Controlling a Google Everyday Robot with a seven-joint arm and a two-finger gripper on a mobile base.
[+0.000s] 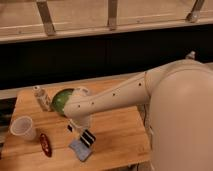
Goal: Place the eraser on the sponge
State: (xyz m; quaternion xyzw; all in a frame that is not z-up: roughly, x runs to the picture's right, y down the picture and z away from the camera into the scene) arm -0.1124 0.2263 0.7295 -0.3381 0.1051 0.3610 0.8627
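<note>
My gripper (81,133) hangs below the white arm near the table's front, shut on the eraser (88,138), a small black block with white stripes. The eraser sits just above and slightly right of the sponge (80,149), a flat blue-grey pad lying near the front edge of the wooden table (117,135). I cannot tell whether the eraser touches the sponge. The arm hides part of the gripper.
A green bowl (60,100) stands at the back left, partly behind the arm, with a small bottle (42,98) beside it. A white cup (22,127) and a dark red oval object (46,144) lie at the left front. The robot's body fills the right side.
</note>
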